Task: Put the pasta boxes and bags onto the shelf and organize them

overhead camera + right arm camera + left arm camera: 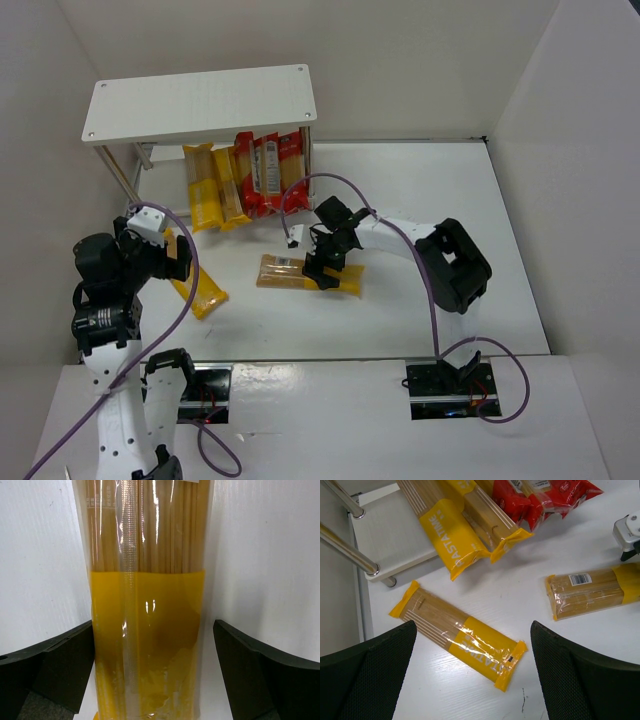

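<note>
Shelf: The shelf [200, 100] was set at the far left of the bench [450, 200]; no pack was seen on its top board.
Done: Several yellow and red-edged packs, the stored packs [245, 175], were found side by side on the lower tier, fanned unevenly, with their near ends overhanging its front edge.
Left: Two yellow packs were found lying flat on the bench, well apart from each other and off the shelf.
Centre pack: The centre pack [147, 605] was laid crosswise in the middle of the bench, in front of the shelf.
Right gripper: The right gripper [152, 635] was lowered over the centre pack, its jaws spread and placed one on each side of the yellow end; no squeeze on the wrapper was visible.
Left pack: The left pack [457, 635] was laid at a slant near the shelf's front left leg.
Left gripper: The left gripper [472, 630] was held above the left pack with jaws wide apart and nothing carried.
Progress: The task was judged to be mostly done, with two packs to be shelved and the stored row to be straightened.
</note>
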Controlling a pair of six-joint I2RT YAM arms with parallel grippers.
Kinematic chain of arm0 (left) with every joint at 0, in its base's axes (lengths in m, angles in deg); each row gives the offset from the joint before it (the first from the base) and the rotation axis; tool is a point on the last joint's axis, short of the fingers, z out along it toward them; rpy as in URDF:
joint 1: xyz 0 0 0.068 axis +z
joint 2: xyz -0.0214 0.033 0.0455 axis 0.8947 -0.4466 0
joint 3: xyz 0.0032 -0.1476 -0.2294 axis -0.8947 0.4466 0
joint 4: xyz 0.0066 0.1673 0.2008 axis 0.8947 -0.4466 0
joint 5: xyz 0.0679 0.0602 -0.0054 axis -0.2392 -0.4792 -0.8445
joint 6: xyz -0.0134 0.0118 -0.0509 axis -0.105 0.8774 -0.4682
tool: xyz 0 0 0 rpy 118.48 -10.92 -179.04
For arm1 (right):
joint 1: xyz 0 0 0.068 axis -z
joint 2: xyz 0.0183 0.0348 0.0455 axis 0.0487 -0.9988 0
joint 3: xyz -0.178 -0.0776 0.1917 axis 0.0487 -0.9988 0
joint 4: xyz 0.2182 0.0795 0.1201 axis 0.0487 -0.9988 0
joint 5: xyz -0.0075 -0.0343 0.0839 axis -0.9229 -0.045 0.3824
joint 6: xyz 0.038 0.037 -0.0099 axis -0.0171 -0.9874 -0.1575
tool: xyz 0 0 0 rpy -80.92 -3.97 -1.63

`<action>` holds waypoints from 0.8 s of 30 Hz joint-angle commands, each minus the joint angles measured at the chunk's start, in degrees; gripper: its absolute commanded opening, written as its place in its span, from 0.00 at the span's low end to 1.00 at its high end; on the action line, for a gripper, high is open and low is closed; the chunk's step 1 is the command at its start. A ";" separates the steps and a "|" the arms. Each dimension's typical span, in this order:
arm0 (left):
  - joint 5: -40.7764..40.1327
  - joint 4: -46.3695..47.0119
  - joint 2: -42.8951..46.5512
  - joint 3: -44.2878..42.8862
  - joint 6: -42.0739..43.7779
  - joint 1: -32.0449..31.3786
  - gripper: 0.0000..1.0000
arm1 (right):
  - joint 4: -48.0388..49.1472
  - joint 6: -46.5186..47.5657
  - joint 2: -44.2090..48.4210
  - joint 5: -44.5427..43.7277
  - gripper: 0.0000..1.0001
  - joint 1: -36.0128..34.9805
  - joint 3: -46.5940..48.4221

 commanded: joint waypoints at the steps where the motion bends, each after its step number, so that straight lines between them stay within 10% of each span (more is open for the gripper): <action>1: 0.69 1.99 -0.26 0.16 1.58 -0.30 1.00 | 1.17 0.66 0.37 -3.16 1.00 0.44 -1.89; 11: 1.74 1.99 -0.26 0.16 2.63 -0.82 1.00 | -1.55 2.59 0.37 -6.32 0.96 -1.75 -4.08; 13: 1.74 1.47 -0.87 0.16 2.63 -0.82 1.00 | -1.55 2.60 0.37 -6.33 0.51 -2.81 -4.79; 14: 2.35 1.47 -0.87 0.16 3.15 -0.82 1.00 | -1.55 1.64 -0.15 -6.33 0.01 -3.68 -4.79; 24: 6.31 -0.64 -7.63 0.16 9.74 -6.44 1.00 | -14.11 7.52 6.79 14.49 0.00 -3.34 3.29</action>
